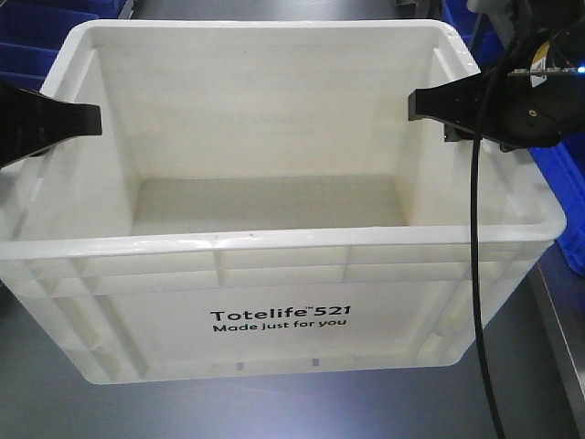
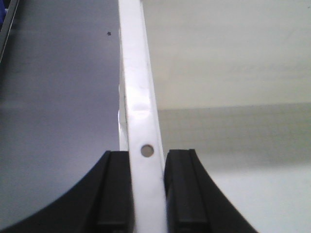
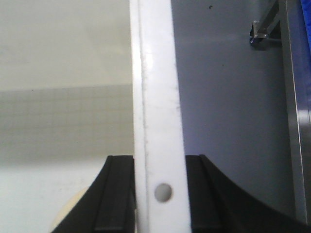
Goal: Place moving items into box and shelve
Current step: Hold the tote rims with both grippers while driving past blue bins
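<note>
The white box (image 1: 274,243), printed "Totelife 521", fills the front view. My left gripper (image 1: 80,121) is shut on its left rim (image 2: 138,97), one black finger (image 2: 114,194) outside and one inside the wall. My right gripper (image 1: 430,104) is shut on the right rim (image 3: 155,97) in the same way. The part of the box floor (image 1: 274,201) that shows is bare. The near floor is hidden behind the front wall. A pale rounded shape (image 3: 70,216) peeks beside my right inner finger (image 3: 116,194); I cannot tell whether it is one of the moving items.
Dark blue bins stand at the back left (image 1: 37,37) and along the right (image 1: 567,192). A black cable (image 1: 475,274) hangs down over the box's right side. The grey surface (image 1: 274,407) lies under the box. A metal rail (image 3: 291,121) with a bracket (image 3: 262,34) runs past the right rim.
</note>
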{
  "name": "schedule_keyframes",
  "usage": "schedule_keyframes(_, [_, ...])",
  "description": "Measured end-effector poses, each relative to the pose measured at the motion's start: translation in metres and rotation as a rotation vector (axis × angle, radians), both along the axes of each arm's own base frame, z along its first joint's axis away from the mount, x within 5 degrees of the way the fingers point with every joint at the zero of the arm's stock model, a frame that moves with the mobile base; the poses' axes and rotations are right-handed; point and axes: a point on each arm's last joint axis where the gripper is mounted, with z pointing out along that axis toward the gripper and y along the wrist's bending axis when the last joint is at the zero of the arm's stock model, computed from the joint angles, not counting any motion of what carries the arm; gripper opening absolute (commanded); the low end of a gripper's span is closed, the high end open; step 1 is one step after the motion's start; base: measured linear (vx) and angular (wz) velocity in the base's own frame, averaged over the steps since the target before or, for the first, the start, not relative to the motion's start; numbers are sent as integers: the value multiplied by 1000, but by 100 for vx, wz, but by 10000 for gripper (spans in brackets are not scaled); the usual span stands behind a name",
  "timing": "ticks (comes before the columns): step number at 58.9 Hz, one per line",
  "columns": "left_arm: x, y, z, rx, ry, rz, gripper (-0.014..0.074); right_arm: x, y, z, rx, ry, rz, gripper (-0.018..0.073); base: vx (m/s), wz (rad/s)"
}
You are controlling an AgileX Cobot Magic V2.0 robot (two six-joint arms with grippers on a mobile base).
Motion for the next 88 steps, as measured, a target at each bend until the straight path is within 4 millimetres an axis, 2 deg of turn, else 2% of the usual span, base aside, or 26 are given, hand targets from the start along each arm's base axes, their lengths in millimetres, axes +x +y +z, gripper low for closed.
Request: schedule_keyframes(88, [0, 0, 0, 0, 0, 0, -22, 0, 0, 0, 0, 0, 0, -15, 35, -2])
